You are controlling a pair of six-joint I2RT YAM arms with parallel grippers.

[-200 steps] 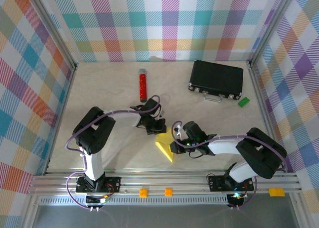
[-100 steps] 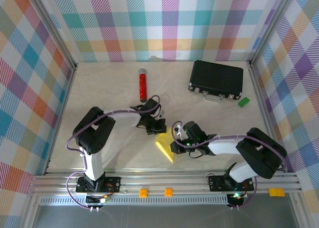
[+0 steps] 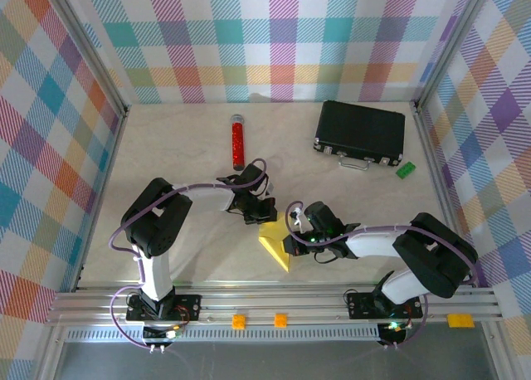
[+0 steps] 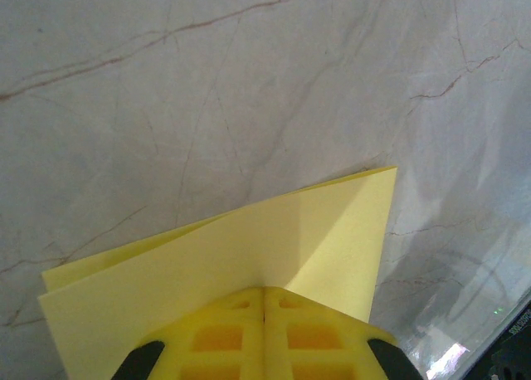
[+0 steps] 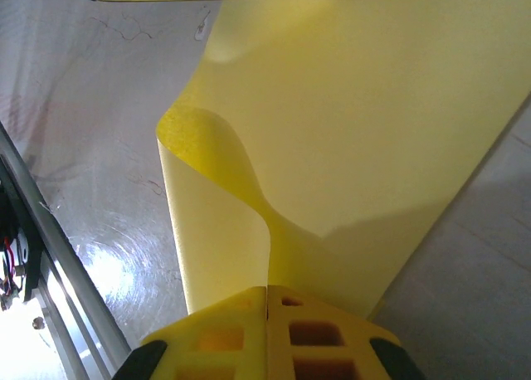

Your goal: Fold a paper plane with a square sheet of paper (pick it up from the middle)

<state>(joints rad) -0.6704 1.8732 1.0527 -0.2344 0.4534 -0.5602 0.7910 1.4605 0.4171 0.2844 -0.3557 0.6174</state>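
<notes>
Paper (image 3: 274, 247), creased triangle, long axis far-to-near, tip nearward

The square sheet of paper (image 3: 275, 249) – bright yellow, folded to a pointed triangle, one flap curling up – lies well apart from the red cylinder (image 3: 237, 143), on its near-right side.

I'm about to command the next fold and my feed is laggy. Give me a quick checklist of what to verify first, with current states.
1. Left gripper shut on the yellow paper: ok.
2. Right gripper shut on the same paper: ok.
3. Paper lying flat between the grippers: not ok; it bulges in a curl beside the right gripper.
4. Folded layers aligned at the edges: cannot tell; the left wrist view shows a slight offset at one corner.
5. Red cylinder, black case and green block apart from the paper: ok.
</notes>
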